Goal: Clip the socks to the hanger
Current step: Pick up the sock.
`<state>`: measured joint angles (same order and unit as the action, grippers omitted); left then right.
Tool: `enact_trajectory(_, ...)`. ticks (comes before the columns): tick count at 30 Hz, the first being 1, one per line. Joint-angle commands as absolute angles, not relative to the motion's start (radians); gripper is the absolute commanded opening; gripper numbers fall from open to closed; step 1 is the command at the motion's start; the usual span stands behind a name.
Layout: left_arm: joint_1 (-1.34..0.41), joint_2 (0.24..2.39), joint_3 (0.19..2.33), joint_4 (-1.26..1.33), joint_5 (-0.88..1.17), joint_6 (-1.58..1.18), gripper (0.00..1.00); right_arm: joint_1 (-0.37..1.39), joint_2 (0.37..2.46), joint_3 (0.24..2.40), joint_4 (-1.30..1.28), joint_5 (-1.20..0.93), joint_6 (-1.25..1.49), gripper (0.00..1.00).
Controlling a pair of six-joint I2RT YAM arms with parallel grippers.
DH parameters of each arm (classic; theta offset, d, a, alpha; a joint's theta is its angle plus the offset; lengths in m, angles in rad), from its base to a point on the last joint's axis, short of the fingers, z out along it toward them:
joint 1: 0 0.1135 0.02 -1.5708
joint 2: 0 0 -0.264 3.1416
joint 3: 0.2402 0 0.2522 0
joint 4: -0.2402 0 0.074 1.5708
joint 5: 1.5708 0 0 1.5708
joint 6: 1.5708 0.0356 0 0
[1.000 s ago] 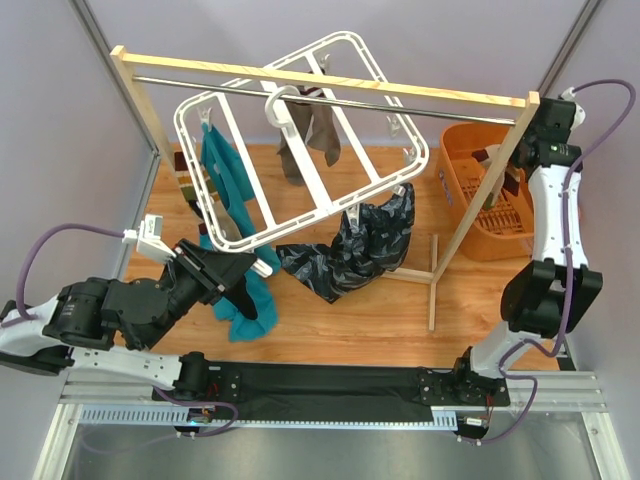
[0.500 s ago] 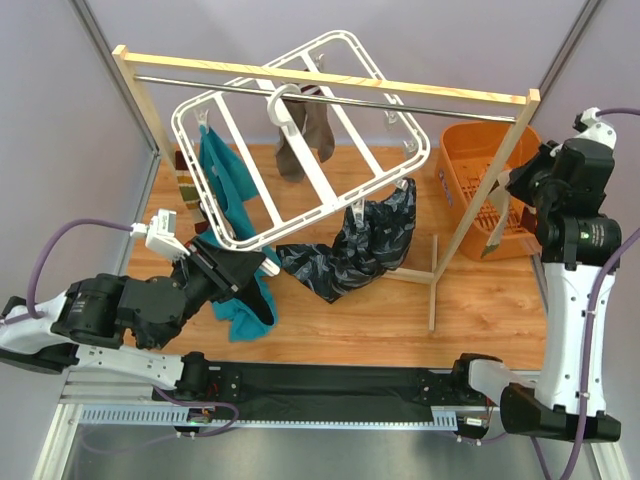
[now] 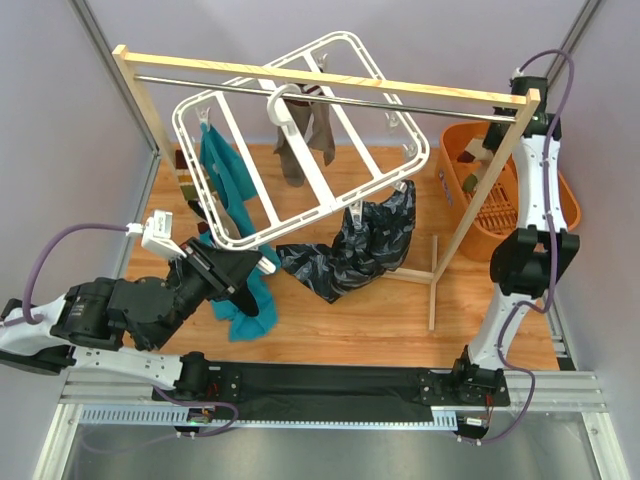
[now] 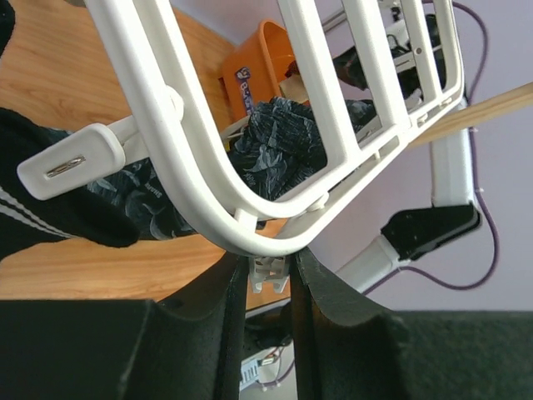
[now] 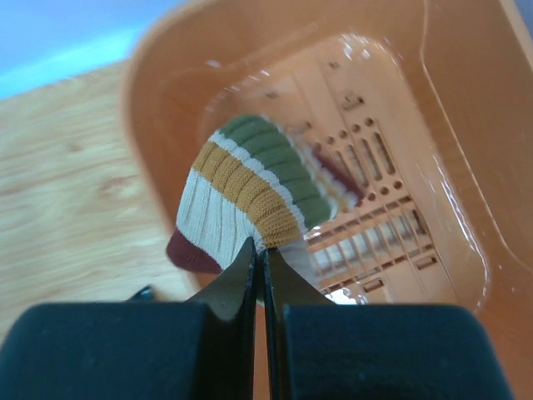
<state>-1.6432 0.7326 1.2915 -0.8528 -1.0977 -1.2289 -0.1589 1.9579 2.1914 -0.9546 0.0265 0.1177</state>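
From above, the hanger (image 3: 318, 180) hangs by its hook from the rail of the rack (image 3: 330, 80). It is tilted, with one corner low towards the left arm. A teal sock (image 3: 222, 172) and a grey-brown sock (image 3: 295, 150) already hang from it. The left arm lies low and bent at the near left, and the left claw (image 3: 252, 268) points up at this low corner. The right arm (image 3: 532, 190) stands almost straight and tall, and its wrist reaches over the basket (image 3: 448, 180) at the far right.

In the left wrist view, the two fingers stand just under the hanger's rounded corner with a small white clip (image 4: 268, 275) between them. The claw is partly closed and seems to press the clip on both sides.

In the right wrist view, the right claw (image 5: 260, 250) is fully closed and pinches the fold of a striped sock (image 5: 241, 192) over the inside of the basket.

I judge that the step in hand is to fetch the next sock while the left arm keeps a clip ready. The next move asks the right claw to let go of the sock in the basket, then grip again. It must then put the sock's edge into the mouth of the clip, which the left claw must hold open.
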Motion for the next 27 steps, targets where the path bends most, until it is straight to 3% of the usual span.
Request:
enact_trajectory(1, -1.646, 0.749, 1.29, -0.831, -1.088, -1.134, 0.0, -0.164, 2.015, 2.261, -1.003, 0.185, 0.1, 0.0)
enact_trajectory(8, -1.646, 0.798, 1.276, -0.966, -1.015, -1.257, 0.0, -0.166, 2.095, 2.157, -0.883, 0.249, 0.109, 0.02)
enact_trajectory(10, -1.646, 0.802, 1.302, -0.989, -1.02, -1.249, 0.0, -0.166, 2.178, 2.198, -0.934, 0.227, 0.118, 0.12)
enact_trajectory(11, -1.646, 0.804, 1.319, -1.029, -1.02, -1.274, 0.0, -0.167, 2.2, 2.233, -0.951, 0.213, 0.138, 0.29)
enact_trajectory(17, -1.646, 0.781, 1.267, -1.071, -1.035, -1.394, 0.0, -0.201, 2.221, 2.266, -1.02, 0.015, 0.38, 0.69)
enact_trajectory(22, -1.646, 0.795, 1.312, -1.103, -1.043, -1.364, 0.0, -0.224, 2.082, 2.091, -0.925, 0.063, 0.639, 0.84)
enact_trajectory(27, -1.646, 0.787, 1.302, -1.108, -1.043, -1.387, 0.0, -0.261, 1.977, 1.87, -0.777, 0.1, 1.154, 0.84)
